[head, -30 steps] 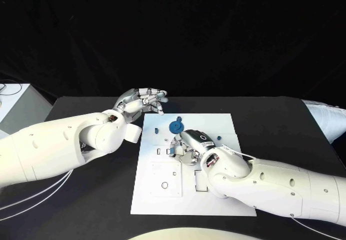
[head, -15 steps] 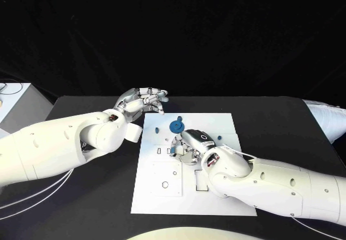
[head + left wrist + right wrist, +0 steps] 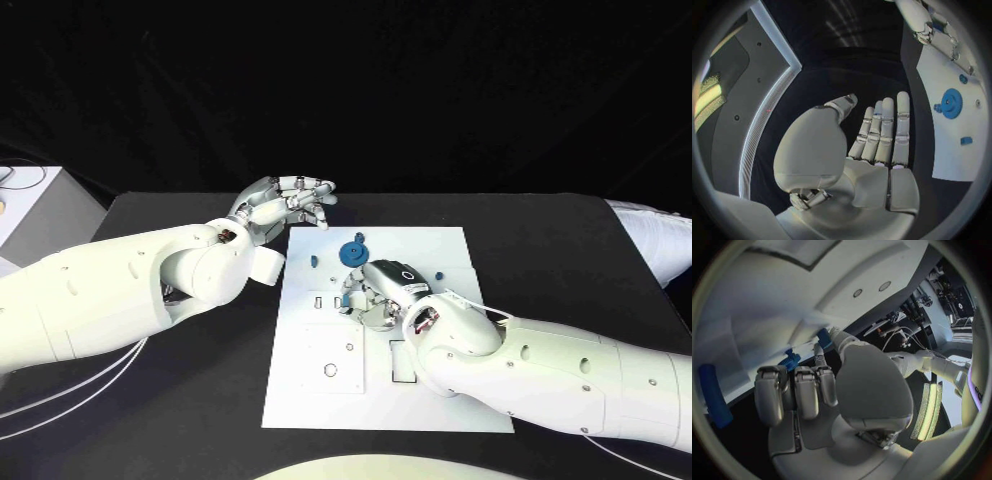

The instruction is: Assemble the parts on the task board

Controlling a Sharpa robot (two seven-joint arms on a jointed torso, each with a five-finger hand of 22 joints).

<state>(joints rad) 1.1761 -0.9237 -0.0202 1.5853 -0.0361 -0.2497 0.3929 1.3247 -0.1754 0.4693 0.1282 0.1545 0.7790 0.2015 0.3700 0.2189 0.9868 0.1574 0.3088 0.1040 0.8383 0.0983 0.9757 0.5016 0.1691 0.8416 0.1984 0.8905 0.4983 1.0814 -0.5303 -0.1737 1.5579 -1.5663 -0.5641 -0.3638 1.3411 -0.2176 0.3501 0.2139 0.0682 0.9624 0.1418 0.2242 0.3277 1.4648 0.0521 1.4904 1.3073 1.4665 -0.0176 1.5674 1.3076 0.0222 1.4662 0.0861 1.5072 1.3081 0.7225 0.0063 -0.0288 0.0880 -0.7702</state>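
Nothing moved in 1 s: right hand (image 3: 378,290) fingers still curled over the board (image 3: 433,400), probably pinching a blue part (image 3: 790,360); left hand (image 3: 283,203) fingers apart, idle.

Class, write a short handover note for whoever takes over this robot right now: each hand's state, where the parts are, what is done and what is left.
Left hand: raised past the far left corner of the white board, fingers straight and apart, holding nothing.
Right hand: fingers curled down on the middle of the board, at a small blue part; whether it grips the part is unclear.
Blue gear: on the board near its far edge, apart from both hands.
Done: cannot be judged beyond the gear sitting on the board.
Left: the part under the right hand; several board slots look open.
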